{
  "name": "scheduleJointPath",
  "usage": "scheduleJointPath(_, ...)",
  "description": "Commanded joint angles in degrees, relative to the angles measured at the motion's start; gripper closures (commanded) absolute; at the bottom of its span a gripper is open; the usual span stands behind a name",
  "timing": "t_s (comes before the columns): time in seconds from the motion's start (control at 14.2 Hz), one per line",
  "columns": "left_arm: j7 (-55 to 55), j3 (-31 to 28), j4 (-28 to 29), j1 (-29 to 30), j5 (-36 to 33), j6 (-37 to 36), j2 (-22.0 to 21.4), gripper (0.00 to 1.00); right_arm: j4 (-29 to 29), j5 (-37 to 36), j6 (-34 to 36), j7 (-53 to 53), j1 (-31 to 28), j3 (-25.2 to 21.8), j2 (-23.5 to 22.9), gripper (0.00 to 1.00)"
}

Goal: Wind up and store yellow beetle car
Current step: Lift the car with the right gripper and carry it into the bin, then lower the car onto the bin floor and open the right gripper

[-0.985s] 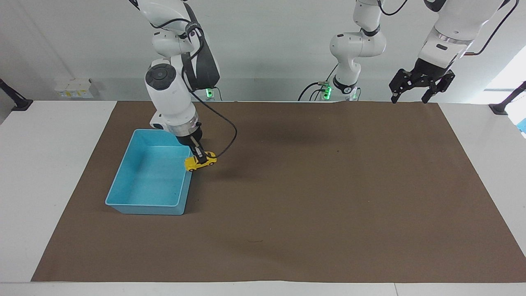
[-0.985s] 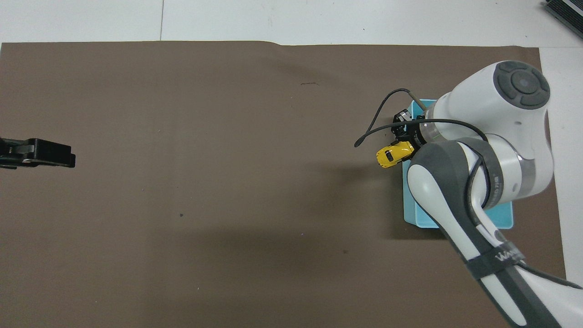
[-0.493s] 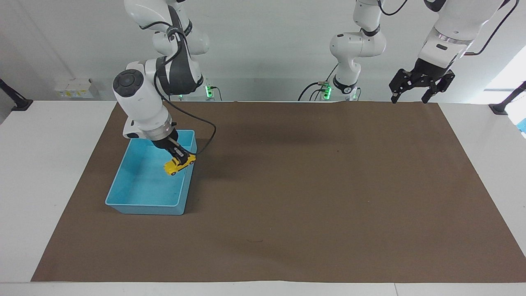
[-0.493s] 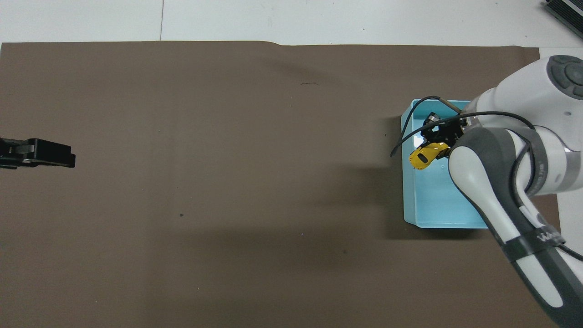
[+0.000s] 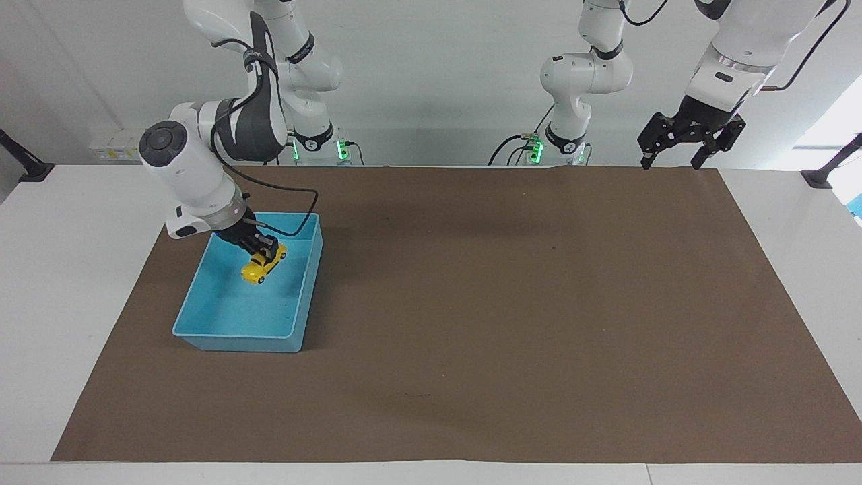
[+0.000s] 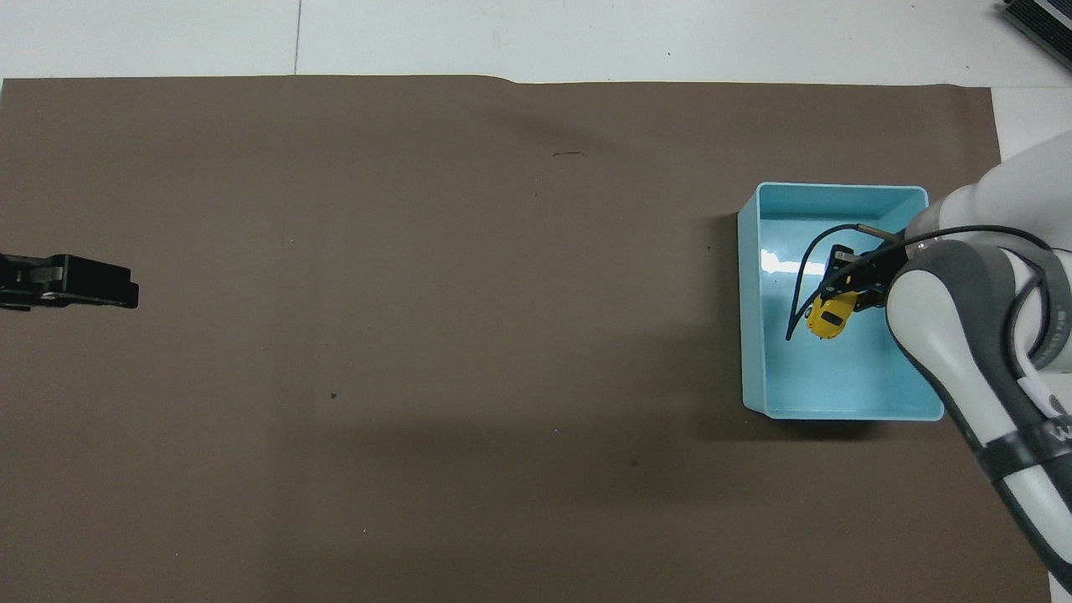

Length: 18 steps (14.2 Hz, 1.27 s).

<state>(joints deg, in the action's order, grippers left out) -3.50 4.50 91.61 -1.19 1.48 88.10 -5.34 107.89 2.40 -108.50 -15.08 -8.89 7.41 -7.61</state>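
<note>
The yellow beetle car is held in my right gripper, which is shut on it from above. The car hangs tilted, high over the blue tray's floor, over the tray's half nearer to the robots. In the overhead view the car shows under the right gripper, over the tray. My left gripper is open and empty, and waits raised over the mat's corner at the left arm's end; it also shows in the overhead view.
A brown mat covers most of the white table. The tray stands on it toward the right arm's end. A black cable loops from the right wrist over the tray's rim.
My right gripper has carried the car from over the tray's rim to over the tray's floor and lowered it a little. The left arm has not moved.
</note>
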Motion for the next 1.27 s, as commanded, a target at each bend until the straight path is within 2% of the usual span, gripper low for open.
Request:
scheduleJointPath(0.0, 0.2, -0.2, 0.9, 0.1, 0.6, 0.1, -1.1, 0.00, 5.2, 0.2, -1.4, 10.4, -1.2, 0.2, 3.9, 1.00)
scheduleJointPath(0.35, 0.2, -0.2, 0.9, 0.1, 0.6, 0.1, -1.1, 0.00, 8.2, -2.8, -5.5, 18.0, -1.3, 0.2, 4.7, 1.00)
scheduleJointPath(0.77, 0.2, -0.2, 0.9, 0.1, 0.6, 0.1, -1.1, 0.00, 14.5, -4.2, -14.8, 20.8, -1.9, 0.2, 4.1, 1.00)
scheduleJointPath(1.2, 0.2, -0.2, 0.9, 0.1, 0.6, 0.1, -1.1, 0.00, 16.1, -4.1, -18.5, 25.5, -2.2, 0.2, 2.2, 1.00)
